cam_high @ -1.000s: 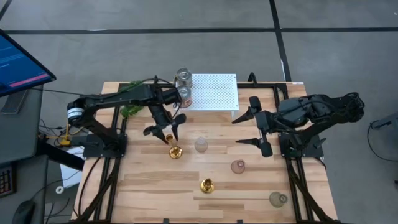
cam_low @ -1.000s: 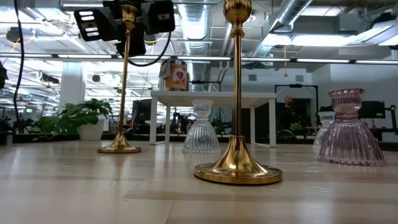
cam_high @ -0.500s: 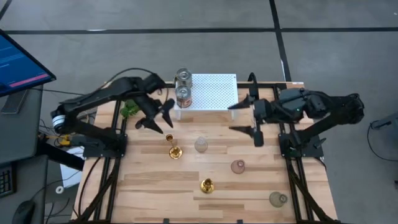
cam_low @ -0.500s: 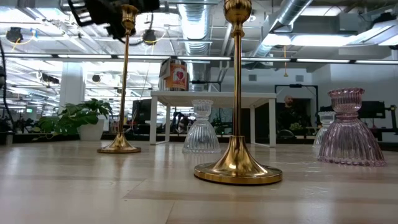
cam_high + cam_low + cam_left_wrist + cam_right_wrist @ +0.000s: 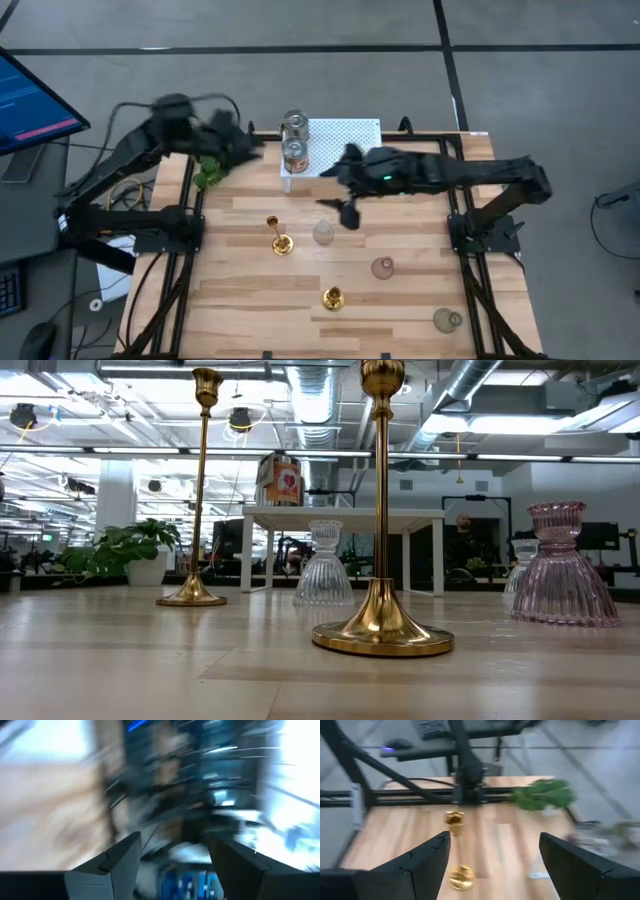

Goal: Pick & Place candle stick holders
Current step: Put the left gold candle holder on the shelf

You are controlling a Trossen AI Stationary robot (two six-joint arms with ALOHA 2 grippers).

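Open-plan lab or office floor, industrial fit-out. Overhead, bare ducts (image 5: pixel 480 390) and pipes run under an unfinished ceiling, with strip lights (image 5: pixel 560 458) in long rows. My wooden table (image 5: pixel 240 300), topped with a black frame (image 5: pixel 480 290) bolted together from bars, stands on a grey floor (image 5: pixel 300 90) marked with dark lines. A monitor (image 5: pixel 35 100) glows just off the table's edge, cables trailing near it. At the table's back edge, a white stand (image 5: pixel 340 515), potted plant (image 5: pixel 130 550), and more desks and screens far back.
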